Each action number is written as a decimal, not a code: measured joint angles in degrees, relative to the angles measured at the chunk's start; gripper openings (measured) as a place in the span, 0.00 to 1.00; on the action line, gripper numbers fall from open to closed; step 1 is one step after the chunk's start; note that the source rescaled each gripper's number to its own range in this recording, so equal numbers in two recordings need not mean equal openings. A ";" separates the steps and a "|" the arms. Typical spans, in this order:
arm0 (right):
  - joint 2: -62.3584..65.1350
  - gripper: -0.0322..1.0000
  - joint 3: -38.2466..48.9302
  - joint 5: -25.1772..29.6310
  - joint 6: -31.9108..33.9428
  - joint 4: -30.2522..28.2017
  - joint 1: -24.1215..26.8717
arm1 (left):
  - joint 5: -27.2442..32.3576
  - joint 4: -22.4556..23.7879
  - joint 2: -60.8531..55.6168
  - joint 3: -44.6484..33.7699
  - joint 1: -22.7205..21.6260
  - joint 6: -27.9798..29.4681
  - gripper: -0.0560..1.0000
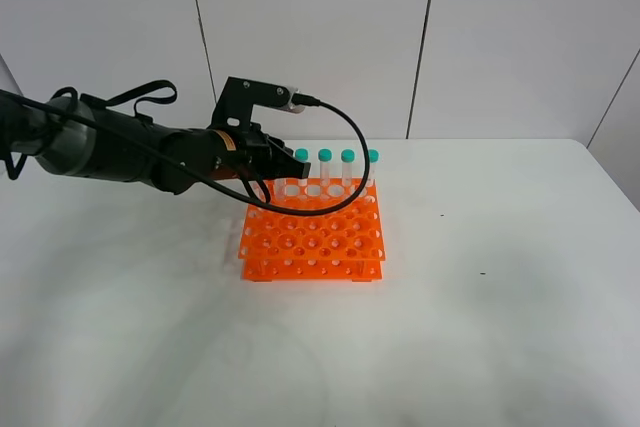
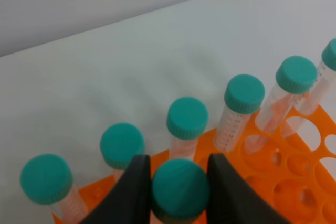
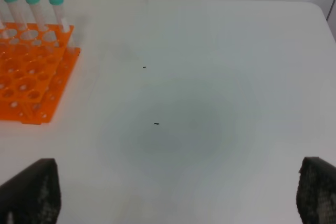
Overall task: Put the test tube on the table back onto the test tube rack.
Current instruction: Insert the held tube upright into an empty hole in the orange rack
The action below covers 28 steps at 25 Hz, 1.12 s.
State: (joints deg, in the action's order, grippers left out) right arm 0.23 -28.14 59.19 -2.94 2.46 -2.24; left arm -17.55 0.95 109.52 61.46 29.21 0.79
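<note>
My left gripper is shut on the teal cap of a test tube, its dark fingers on either side of the cap. The tube stands upright over the orange test tube rack, just in front of the rack's back row of capped tubes. Its lower end is hidden, so I cannot tell how deep it sits. From above, the left gripper hangs over the rack's back left corner. My right gripper is open above the bare white table, off to the rack's right.
Several identical teal-capped tubes stand in the rack's rear row. The rack's front rows show open holes. A black cable loops from the left arm over the tubes. Two tiny dark specks lie on the table.
</note>
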 joint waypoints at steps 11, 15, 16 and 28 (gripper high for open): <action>0.00 1.00 0.00 0.00 0.00 0.03 0.00 | -1.41 0.00 2.82 0.00 0.00 0.02 0.05; 0.00 1.00 0.00 0.00 0.00 0.03 0.00 | -2.21 0.00 3.40 0.00 0.00 0.07 0.05; 0.00 1.00 0.00 0.00 0.00 0.03 0.00 | -2.59 0.00 3.52 0.00 0.00 0.07 0.05; 0.00 1.00 0.00 0.00 0.00 0.03 0.00 | -4.05 0.00 4.20 0.00 -0.18 4.25 0.05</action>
State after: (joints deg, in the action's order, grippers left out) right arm 0.23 -28.14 59.19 -2.94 2.49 -2.24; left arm -21.60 0.95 113.72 61.46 29.03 5.04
